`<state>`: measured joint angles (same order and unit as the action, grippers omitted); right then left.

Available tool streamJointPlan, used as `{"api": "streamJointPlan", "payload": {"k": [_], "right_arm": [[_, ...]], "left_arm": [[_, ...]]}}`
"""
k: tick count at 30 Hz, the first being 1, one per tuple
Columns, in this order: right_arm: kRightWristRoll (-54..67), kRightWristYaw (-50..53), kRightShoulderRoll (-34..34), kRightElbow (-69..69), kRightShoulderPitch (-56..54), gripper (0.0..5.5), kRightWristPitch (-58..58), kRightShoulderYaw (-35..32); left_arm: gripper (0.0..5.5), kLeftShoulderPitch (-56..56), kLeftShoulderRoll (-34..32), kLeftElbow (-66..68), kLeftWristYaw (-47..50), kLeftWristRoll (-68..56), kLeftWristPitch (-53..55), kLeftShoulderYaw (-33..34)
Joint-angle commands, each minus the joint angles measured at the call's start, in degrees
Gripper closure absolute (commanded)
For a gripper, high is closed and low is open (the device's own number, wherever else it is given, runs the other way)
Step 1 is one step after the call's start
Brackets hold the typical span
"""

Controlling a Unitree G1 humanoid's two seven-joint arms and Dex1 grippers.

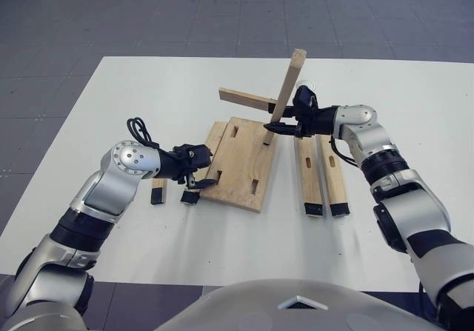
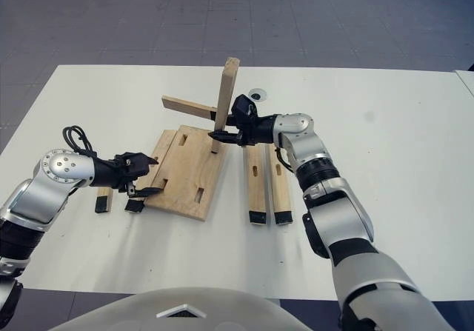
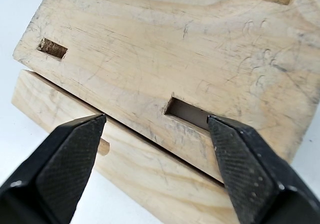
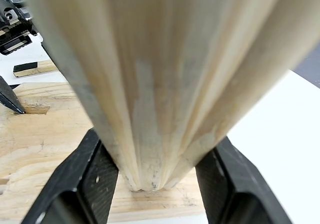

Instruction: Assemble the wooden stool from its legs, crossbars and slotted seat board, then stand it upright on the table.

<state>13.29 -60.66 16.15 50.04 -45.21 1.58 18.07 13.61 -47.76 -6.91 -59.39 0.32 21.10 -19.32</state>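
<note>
Leg (image 1: 288, 85) stood on seat board (image 1: 241, 166).
R gripper (image 1: 278, 127) pinches it (far edge); L gripper (image 1: 191, 177) spread at left edge.

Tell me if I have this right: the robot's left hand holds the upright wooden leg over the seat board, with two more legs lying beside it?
Not quite: the right hand holds the upright leg over the seat board, as the right eye view shows. Two more legs lie beside it.

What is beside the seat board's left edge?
A wooden leg lies beside the seat board, with its black-capped end showing.
</note>
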Motion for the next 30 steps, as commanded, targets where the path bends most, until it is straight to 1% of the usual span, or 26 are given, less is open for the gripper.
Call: {"api": "streamJointPlan", "payload": {"k": [1,8,15,16,19,24,28,30], "right_arm": [[-4.75,1.99,-0.50,2.73,4.07,3.45,-4.37,0.79],[-2.66,0.21,-0.36,-2.63,3.71,3.45,-6.11,-2.86],[-3.96,0.12,-0.61,-6.06,3.61,3.45,-7.70,-3.64],[-4.07,0.14,-0.67,-6.35,3.70,3.07,-7.79,-3.81],[-4.07,0.67,-1.07,-6.90,3.69,2.47,-8.33,-4.85],[-4.11,1.19,-1.45,-6.72,3.35,1.69,-8.82,-6.77],[-5.68,1.19,-0.35,-7.22,4.35,0.84,-8.59,-6.69],[-6.75,0.82,2.27,-10.96,7.59,0.84,-9.37,-6.21]], "left_arm": [[1.73,-2.16,0.70,0.61,-0.69,0.66,0.83,-1.69],[1.73,-2.42,0.62,0.57,-0.80,0.66,0.79,-1.60],[1.73,-2.22,0.89,0.87,-0.81,0.76,0.69,-1.52],[1.73,-2.27,0.87,0.84,-0.80,0.77,0.70,-1.52],[1.73,-2.54,0.80,0.57,-0.79,0.75,0.81,-1.51],[1.73,-2.83,0.81,0.41,-0.71,0.79,0.83,-1.45],[1.73,-2.88,1.07,0.15,-0.60,0.48,1.39,-1.27],[1.73,-2.85,1.84,-0.95,-0.45,-0.55,3.26,-0.95]]}}
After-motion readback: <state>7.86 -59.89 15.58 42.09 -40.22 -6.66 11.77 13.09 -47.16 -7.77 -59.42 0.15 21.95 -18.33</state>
